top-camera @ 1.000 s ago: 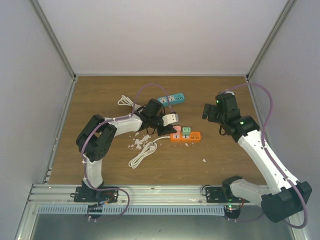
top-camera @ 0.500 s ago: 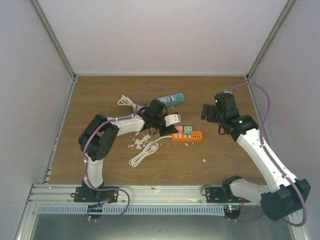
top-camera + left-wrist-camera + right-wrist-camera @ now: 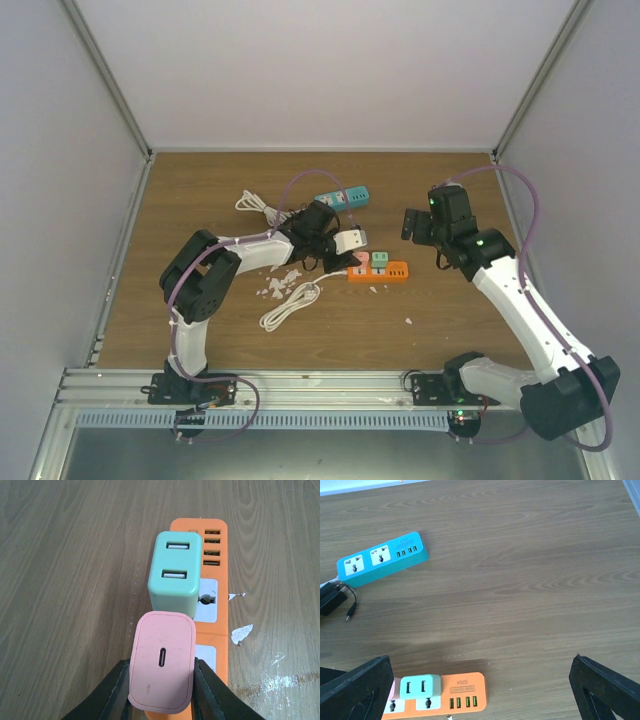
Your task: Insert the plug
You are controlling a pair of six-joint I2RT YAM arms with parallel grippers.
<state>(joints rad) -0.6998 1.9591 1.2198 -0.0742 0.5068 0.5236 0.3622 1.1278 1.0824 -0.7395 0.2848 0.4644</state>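
Pinching rounded pink plastic plug (image 3: 162,662) in left gripper (image 3: 162,692), needing square push into rectangular orange power strip (image 3: 220,626) at its 9 o'clock end, with right gripper (image 3: 480,692) gaping empty.

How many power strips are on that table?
2: an orange strip mid-table, by the pink charger the left tool holds, and a blue strip farther back. None looks hidden.

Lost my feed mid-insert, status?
Left end effector shut on pink plug, over orange strip. Right end effector open, holding nothing. Mint adapter occupies adjacent socket.
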